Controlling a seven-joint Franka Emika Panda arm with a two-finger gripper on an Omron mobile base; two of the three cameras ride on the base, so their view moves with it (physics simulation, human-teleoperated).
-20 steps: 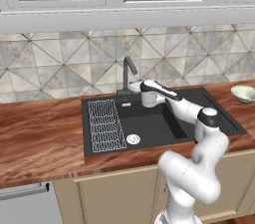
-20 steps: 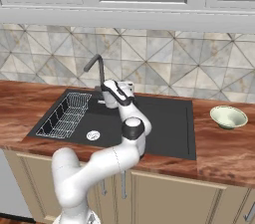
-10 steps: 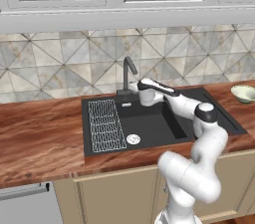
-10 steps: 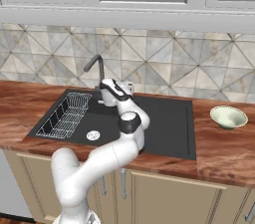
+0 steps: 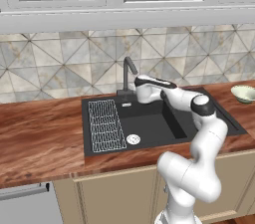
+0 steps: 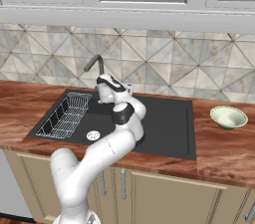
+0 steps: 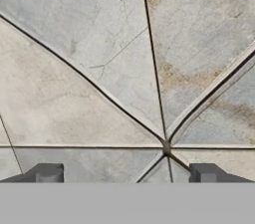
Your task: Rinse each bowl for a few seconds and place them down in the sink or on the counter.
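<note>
One pale cream-green bowl (image 5: 243,93) (image 6: 228,117) rests upright on the counter (image 5: 40,138) (image 6: 224,148), to the right of the black sink (image 5: 149,118) (image 6: 164,118). My gripper (image 5: 141,90) (image 6: 106,90) (image 7: 127,173) hovers over the sink's back edge, just right of the dark faucet (image 5: 128,71) (image 6: 94,66), far from the bowl. It points at the tiled wall. Its fingertips (image 7: 49,173) stand wide apart with nothing between them, so it is open.
A white wire rack (image 5: 105,124) (image 6: 67,113) fills the sink's left part, with the round silver drain (image 5: 133,139) (image 6: 93,135) beside it. The tiled backsplash (image 7: 124,68) is close in front of the hand. Wall cabinets hang above.
The hand has shifted a little to the left along the sink's back edge, closer to the faucet. The bowl has stayed where it was.
</note>
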